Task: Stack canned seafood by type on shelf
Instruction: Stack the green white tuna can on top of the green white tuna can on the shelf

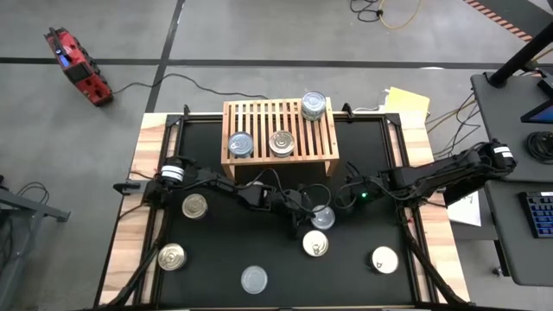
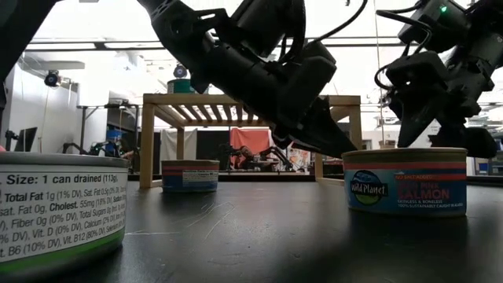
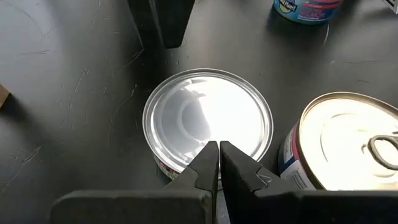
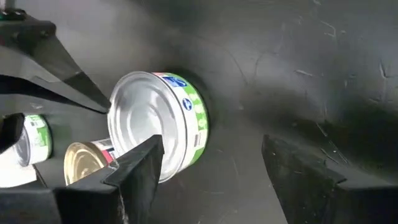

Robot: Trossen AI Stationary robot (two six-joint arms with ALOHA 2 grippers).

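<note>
A black mat (image 1: 259, 250) covers a wooden table, seen from straight above. Nearest the front edge of the mat lie loose cans of seafood: a grey-lidded can (image 1: 254, 279) at the front centre, a gold-lidded can (image 1: 171, 257) to its left, and a white-lidded can (image 1: 384, 259) to the right. Slightly farther back sit another whitish can (image 1: 315, 244) and a gold can (image 1: 195, 206) on the left side. In the middle of the mat a silver-lidded can (image 1: 322, 217) stands upright, and both arms meet around it. The left gripper (image 3: 218, 163) hangs just above this silver lid, its two dark fingers pressed together with nothing between them; its wrist view shows the whitish can with a pull tab just beside the silver one. The right gripper (image 4: 211, 165) reaches in from the right, its fingers spread wide apart and holding nothing; the silver can with a green-and-white label (image 4: 163, 124) lies just ahead of the gap between them. At the back of the mat stands the light-wood shelf (image 1: 279, 130) with a slatted top. On it rest three placements: a blue-labelled can (image 1: 240, 144) at the left front, a can with a pull tab (image 1: 282, 142) just beside it, and a stack of cans (image 1: 314, 105) at the right rear corner. Beyond the table lies grey floor with cables.
</note>
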